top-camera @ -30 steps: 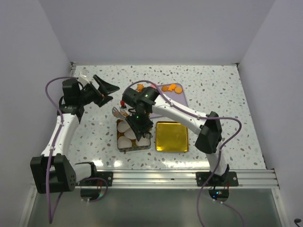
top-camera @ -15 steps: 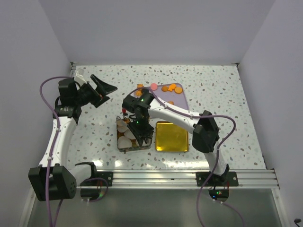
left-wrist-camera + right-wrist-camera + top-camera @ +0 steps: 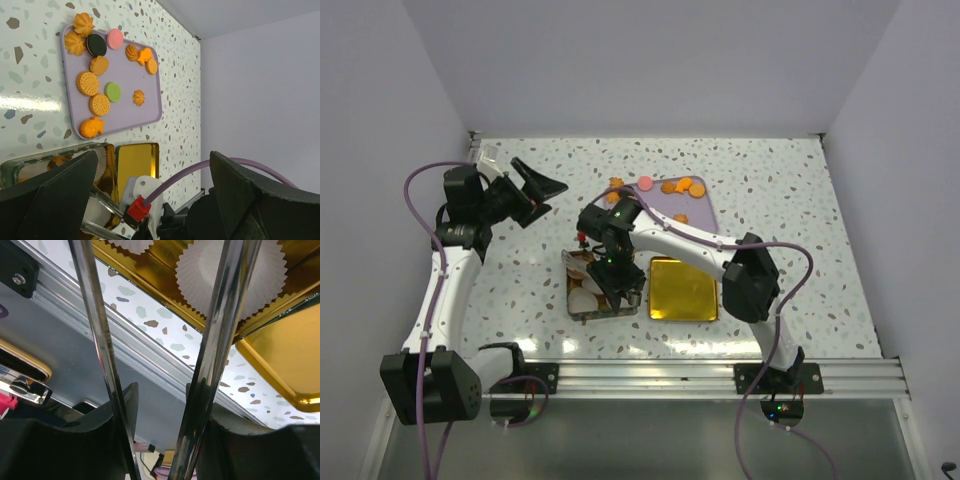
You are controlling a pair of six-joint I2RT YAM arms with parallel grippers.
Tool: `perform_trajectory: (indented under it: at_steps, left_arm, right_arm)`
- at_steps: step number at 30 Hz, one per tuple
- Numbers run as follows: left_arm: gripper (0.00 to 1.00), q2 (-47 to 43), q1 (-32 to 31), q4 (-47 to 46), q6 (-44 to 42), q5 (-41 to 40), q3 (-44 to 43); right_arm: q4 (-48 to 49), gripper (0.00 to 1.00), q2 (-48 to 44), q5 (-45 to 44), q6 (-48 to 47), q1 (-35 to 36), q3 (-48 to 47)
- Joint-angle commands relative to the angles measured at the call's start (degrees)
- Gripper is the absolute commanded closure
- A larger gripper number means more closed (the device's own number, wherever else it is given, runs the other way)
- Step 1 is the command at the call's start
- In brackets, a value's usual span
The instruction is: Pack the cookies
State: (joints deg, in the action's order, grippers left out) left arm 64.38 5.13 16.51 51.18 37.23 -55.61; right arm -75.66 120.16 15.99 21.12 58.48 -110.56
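Steel tongs (image 3: 220, 330) sit pinched in our right gripper (image 3: 160, 410), arms apart over a paper cup (image 3: 200, 275) in the tin (image 3: 150, 285); the cookies (image 3: 100, 80) lie on the purple tray (image 3: 135, 80) behind. We fear the tips snagging the cup or the tin's rim on lifting. Our left gripper (image 3: 542, 197), wide and empty, hangs well apart, leaving the tray path open.

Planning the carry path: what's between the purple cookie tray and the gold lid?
Nothing. The left wrist view shows only a bare strip of speckled table between the purple tray and the gold lid.
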Motion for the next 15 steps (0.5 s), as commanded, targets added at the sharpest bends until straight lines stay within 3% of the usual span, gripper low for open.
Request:
perform_trajectory:
  at_steps: [1, 7, 15]
  left_arm:
    - [0.00, -0.2, 0.3, -1.2, -1.5, 0.6, -1.5]
    - [0.00, 0.3, 0.3, -2.3, -1.1, 0.8, -1.9]
    - [0.00, 0.7, 0.3, -3.5, -0.5, 1.1, -1.6]
  right_arm:
    - [-0.5, 0.53, 0.6, -0.7, -0.6, -0.1, -2.9]
    - [-2.8, 0.53, 0.4, -2.5, -0.9, -0.5, -6.4]
    - [-7.4, 0.54, -3.0, -3.7, -1.3, -8.5, -12.8]
